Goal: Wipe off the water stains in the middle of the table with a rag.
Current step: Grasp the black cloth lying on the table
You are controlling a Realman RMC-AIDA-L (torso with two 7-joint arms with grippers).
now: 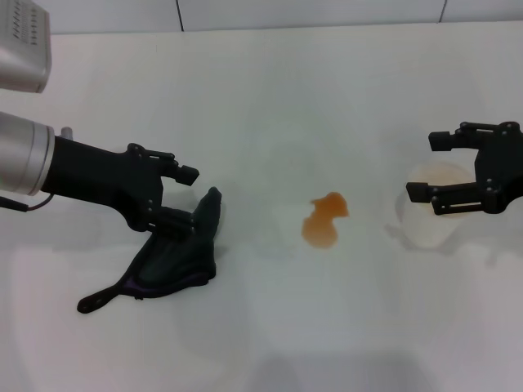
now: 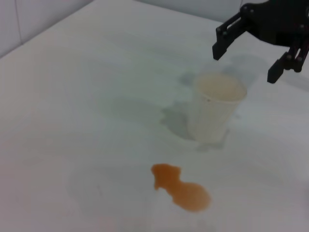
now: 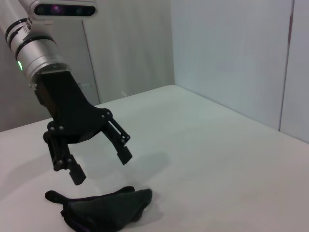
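Note:
The water stains (image 1: 324, 219) are one orange-brown blotch in the middle of the white table (image 1: 261, 98), also seen in the left wrist view as the blotch (image 2: 181, 188). The dark rag (image 1: 176, 257) lies crumpled left of it, its narrow tail pointing toward the front left. My left gripper (image 1: 186, 198) hovers open just over the rag's far end; in the right wrist view this gripper (image 3: 101, 166) hangs clear above the rag (image 3: 104, 208), holding nothing. My right gripper (image 1: 425, 167) is open at the right, by a white cup.
A white paper cup (image 1: 433, 214) stands upright right of the stain, with pale liquid inside; the left wrist view shows the cup (image 2: 217, 106) just below the right gripper (image 2: 245, 63). A faint shadow lies beside the cup. Walls rise behind the table's far edge.

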